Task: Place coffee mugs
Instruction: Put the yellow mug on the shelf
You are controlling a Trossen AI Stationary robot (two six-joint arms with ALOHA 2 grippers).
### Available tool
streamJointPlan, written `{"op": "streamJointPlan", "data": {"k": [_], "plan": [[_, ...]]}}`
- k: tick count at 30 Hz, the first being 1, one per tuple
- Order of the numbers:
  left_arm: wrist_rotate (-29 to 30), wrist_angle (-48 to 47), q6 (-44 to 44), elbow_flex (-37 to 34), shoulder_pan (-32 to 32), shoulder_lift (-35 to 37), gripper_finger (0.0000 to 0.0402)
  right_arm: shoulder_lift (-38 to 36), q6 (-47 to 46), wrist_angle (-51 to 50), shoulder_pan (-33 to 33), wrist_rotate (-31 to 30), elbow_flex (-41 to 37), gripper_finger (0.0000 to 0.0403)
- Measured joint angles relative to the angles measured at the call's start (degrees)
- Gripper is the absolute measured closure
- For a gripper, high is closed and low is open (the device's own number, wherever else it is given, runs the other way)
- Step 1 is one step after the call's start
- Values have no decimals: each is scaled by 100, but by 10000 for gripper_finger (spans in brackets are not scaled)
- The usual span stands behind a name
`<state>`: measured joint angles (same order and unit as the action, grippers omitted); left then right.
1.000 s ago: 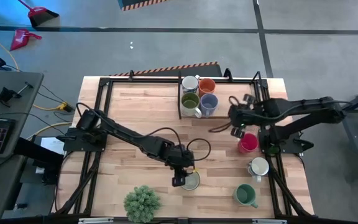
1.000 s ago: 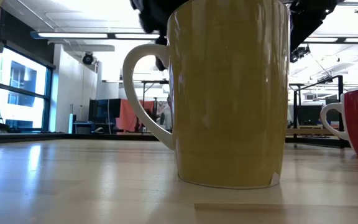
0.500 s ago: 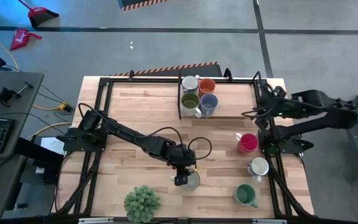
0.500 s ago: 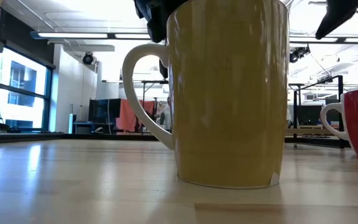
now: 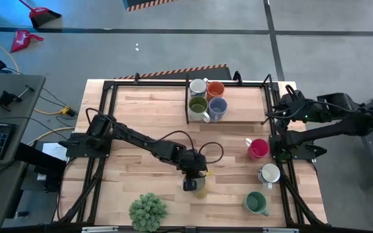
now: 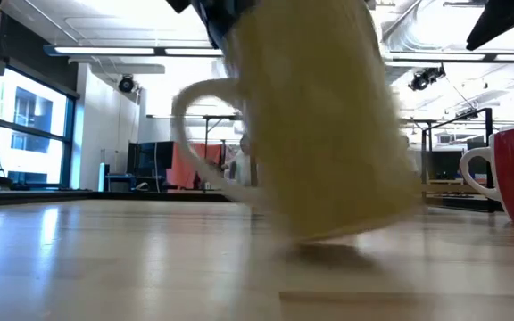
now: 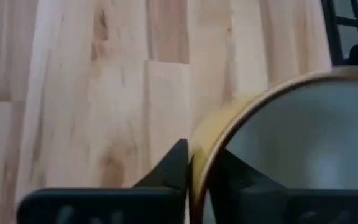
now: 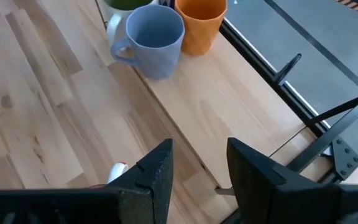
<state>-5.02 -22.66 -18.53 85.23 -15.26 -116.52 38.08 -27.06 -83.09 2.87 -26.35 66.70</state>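
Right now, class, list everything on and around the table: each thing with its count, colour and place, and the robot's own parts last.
Grouped mugs: four, white, orange, olive green, blue-grey; table's far middle.
Yellow mug: one, tilted; near middle, gripped at its rim.
Magenta mug: one; right side.
White mug: one; right side, nearer than the magenta one.
Green mug: one; near right corner.
Potted plant: one, green; near edge.
Table: one, light wood.
Left gripper: shut on the yellow mug's rim.
Right gripper: open, empty, above the table's far right edge.
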Motion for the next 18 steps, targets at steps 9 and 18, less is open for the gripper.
{"op": "streamJointPlan", "data": {"k": [9,18], "plan": [[54,-128,699,323,393,-36,392,12,51,-65,0,-2,0,276],[472,-1454,1615,1872,925,-218,392,12,49,-232,0,-7,0,276]]}}
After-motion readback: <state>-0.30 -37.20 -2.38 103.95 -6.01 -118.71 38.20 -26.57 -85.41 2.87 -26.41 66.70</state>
